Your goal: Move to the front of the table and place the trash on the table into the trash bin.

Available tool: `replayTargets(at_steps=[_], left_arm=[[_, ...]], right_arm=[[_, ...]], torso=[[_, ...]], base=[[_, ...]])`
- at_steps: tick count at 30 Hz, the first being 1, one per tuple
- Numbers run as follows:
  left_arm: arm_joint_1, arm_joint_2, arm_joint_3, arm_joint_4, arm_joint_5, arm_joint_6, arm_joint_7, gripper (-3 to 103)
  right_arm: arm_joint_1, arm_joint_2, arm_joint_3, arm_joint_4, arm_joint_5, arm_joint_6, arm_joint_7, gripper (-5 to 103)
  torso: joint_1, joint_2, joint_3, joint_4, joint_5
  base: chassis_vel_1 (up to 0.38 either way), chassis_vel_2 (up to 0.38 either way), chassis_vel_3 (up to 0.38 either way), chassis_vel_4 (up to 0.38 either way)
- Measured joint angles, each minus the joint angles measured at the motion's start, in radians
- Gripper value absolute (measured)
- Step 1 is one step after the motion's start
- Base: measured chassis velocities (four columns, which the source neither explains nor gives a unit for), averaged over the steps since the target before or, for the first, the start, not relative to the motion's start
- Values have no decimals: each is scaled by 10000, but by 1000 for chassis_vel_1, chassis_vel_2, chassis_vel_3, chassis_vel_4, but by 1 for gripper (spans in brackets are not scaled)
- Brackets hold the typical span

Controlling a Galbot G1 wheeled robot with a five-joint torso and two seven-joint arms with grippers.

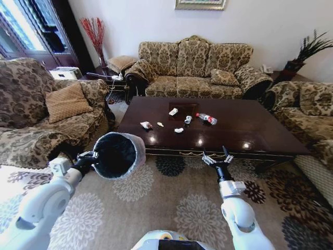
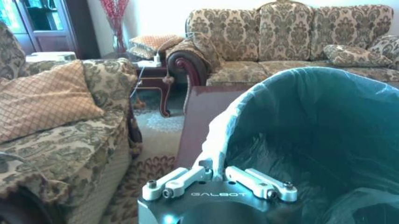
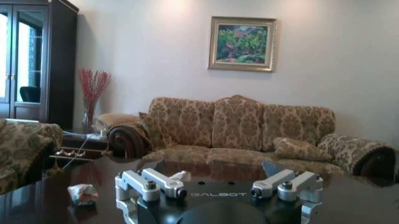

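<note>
Left tool [image 1: 94, 154] clenched on bin [image 1: 120, 154] rim, liner pinched between fingers; bin tilted, mouth facing robot, held just off desk's corner at 9 o'clock of scraps, likely so trash can drop in without a carry. Right tool [image 1: 217, 159] released, fingers spread, hovering at desk [image 1: 250, 130] near edge, 6 o'clock of bottle [image 1: 206, 119], probably staged for first pick. Paper scraps [image 1: 146, 125] lie mid-desk, bottle just beside them at 3 o'clock. Nothing binned yet by look.

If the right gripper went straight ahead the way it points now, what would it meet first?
Probably the table: the open right gripper sits at its near edge, pointing across the top. If it clears the edge, scraps of trash lie ahead; depth is unclear.
</note>
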Motion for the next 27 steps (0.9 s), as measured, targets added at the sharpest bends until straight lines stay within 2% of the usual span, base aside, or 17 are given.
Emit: replayTargets(at_steps=[7,9,11,13,16,20,27], left_arm=[[-1,-150,21,-140,-5,-60,0,0],[87,-252,-21,-218,-4,-100,3,0],[145,-296,-42,-252,3,-125,5,0],[236,-378,-50,-336,27,-172,17,0],[223,-398,107,-395,40,-192,47,0],[88,-333,349,-397,41,-193,99,0],[90,-267,336,-398,44,-210,119,0]], right_arm=[[118,-18,-42,-127,292,136,59,100],[128,-40,-49,-133,558,194,-174,100],[138,-61,-47,-133,771,186,-395,100],[180,-123,-38,-157,1156,164,-908,100],[174,-109,-25,-165,1227,156,-1072,100],[35,43,15,-53,1221,148,-1071,100],[-176,79,67,102,1162,173,-1054,100]], torso=[[0,0,0,4,5],[2,0,0,2,-13],[2,0,0,3,-12],[0,1,-1,9,-1],[-1,0,-1,4,13],[-1,1,-1,-11,2],[-2,1,-2,6,-5]], base=[[237,238,-244,-249],[164,114,-122,-166],[105,85,-80,-87],[15,10,-10,-31],[0,0,0,0],[-87,-50,62,15],[-81,104,80,-92]])
